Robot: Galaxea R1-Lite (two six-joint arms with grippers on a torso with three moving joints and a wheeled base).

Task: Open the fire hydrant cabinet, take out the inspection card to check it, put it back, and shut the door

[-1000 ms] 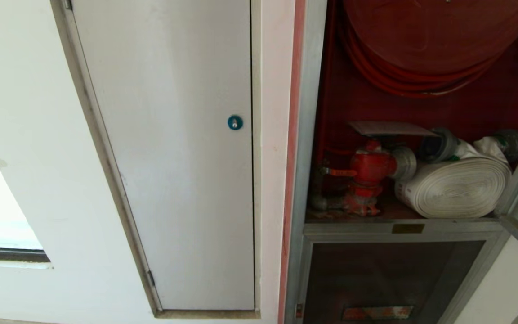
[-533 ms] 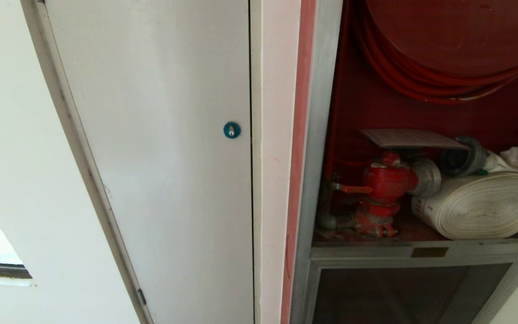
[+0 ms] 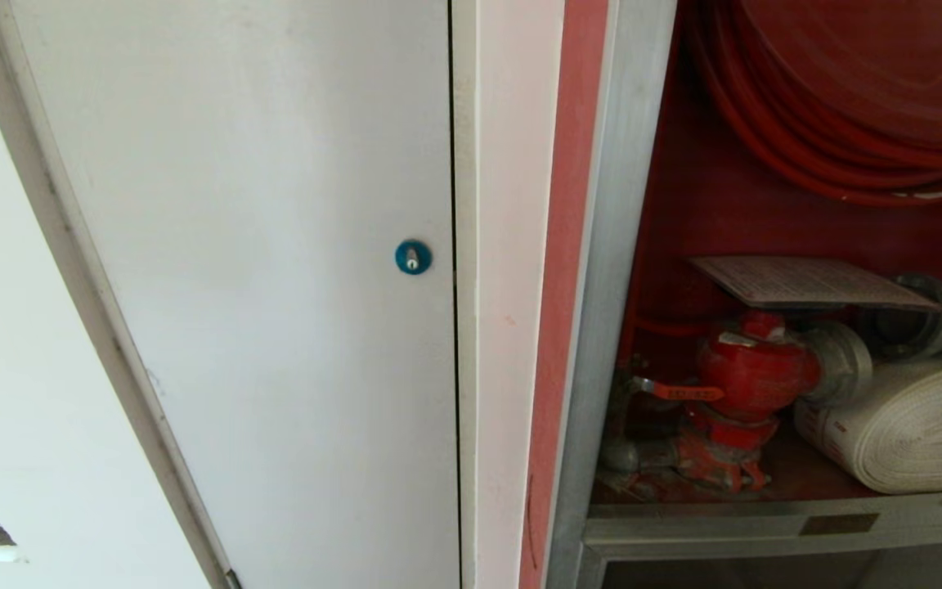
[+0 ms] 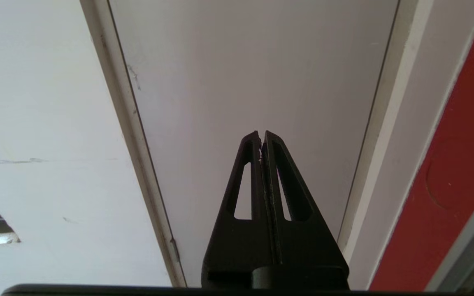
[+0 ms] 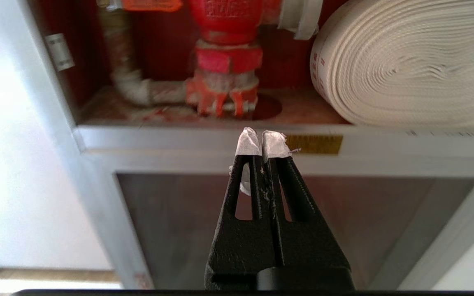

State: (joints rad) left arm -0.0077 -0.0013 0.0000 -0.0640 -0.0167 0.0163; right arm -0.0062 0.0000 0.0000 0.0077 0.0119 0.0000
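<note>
Beige inspection card point(image 3: 806, 282) lies atop the red valve point(image 3: 753, 372); both pincers pressed together, empty

**Item Count: Cabinet Area**

- Fire hydrant cabinet point(image 3: 614, 270): one, standing open.
- Inspection card point(image 3: 806, 282): one, lying flat at 12 o'clock of the valve.
- Red valve point(image 3: 753, 372): one.
- Rolled white hose point(image 3: 912, 429): one, at 3 o'clock of the valve.
- Red hose reel point(image 3: 872, 90): one.
- White door point(image 3: 258, 270): one, with one blue lock point(image 3: 412, 257).
- Claws: two, left claw point(image 4: 262, 133) and right claw point(image 5: 262, 133).
</note>
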